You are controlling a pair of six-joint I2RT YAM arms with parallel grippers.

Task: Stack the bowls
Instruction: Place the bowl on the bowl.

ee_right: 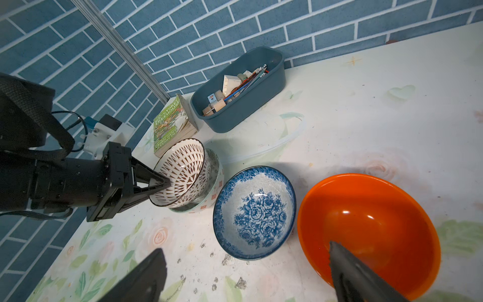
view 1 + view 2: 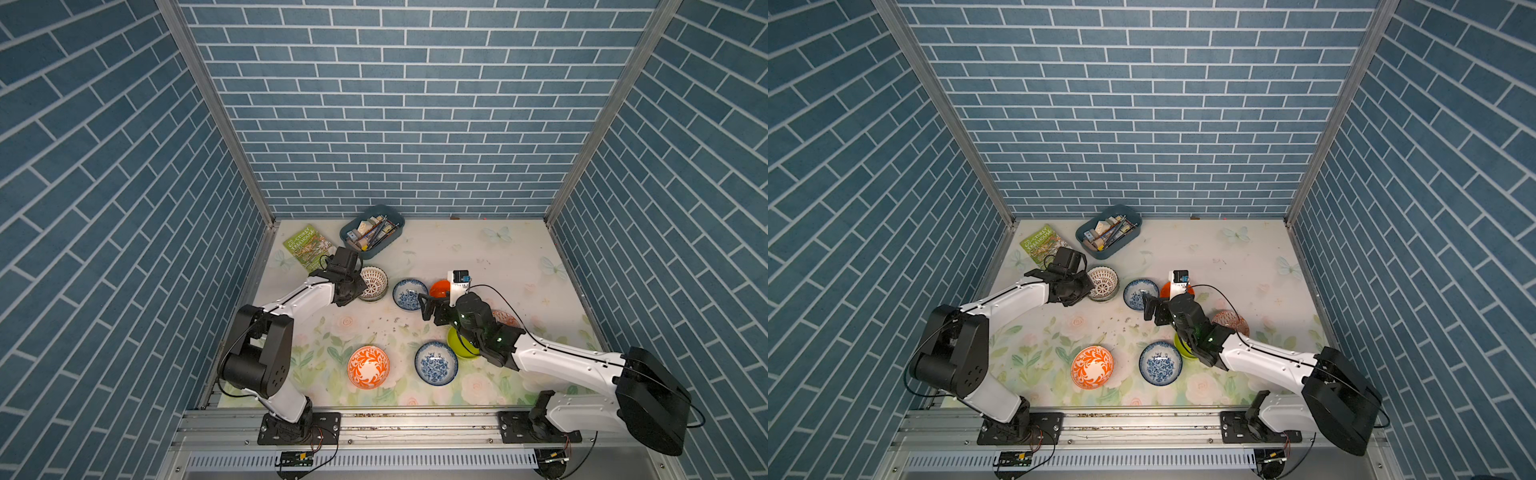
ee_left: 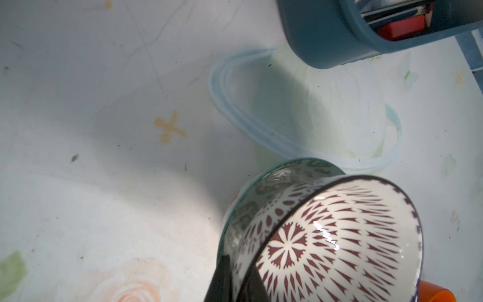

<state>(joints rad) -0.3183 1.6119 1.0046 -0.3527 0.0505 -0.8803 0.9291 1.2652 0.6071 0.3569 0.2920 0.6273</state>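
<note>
- The left claw (image 1: 167,184) is pressed together, pinching the rim of the white dark-lattice bowl (image 2: 374,282) at its 9 o'clock side.
- That bowl is tipped up on edge and sits inside the grey-green patterned bowl (image 3: 245,211), at about 10 o'clock on the worktop (image 2: 478,257), taking the back wall as 12.
- The right claw (image 2: 424,307) is spread wide and holds nothing. It is near the middle of the worktop, just at 4 o'clock of the far blue-white floral bowl (image 2: 410,294).
- In the right wrist view one finger (image 1: 352,272) of the right claw lies over the inside of the plain orange bowl (image 1: 366,222). Whether it touches cannot be told.
- The plain orange bowl stands just at 3 o'clock of the far blue-white floral bowl.
- The near blue-white floral bowl (image 2: 436,363) is at about 6 o'clock, with the lime-green bowl (image 2: 457,345) touching or just beside it at 2 o'clock, partly under the right arm.
- One orange-white patterned bowl (image 2: 368,367) stands alone at 7 o'clock.
- The other orange-white bowl (image 2: 1231,322) is at 3 o'clock, half hidden by the right arm.
- The blue-grey tray (image 1: 251,109) of pencils is at 11 o'clock by the back wall, with a green book (image 2: 309,249) at its 9 o'clock side.
</note>
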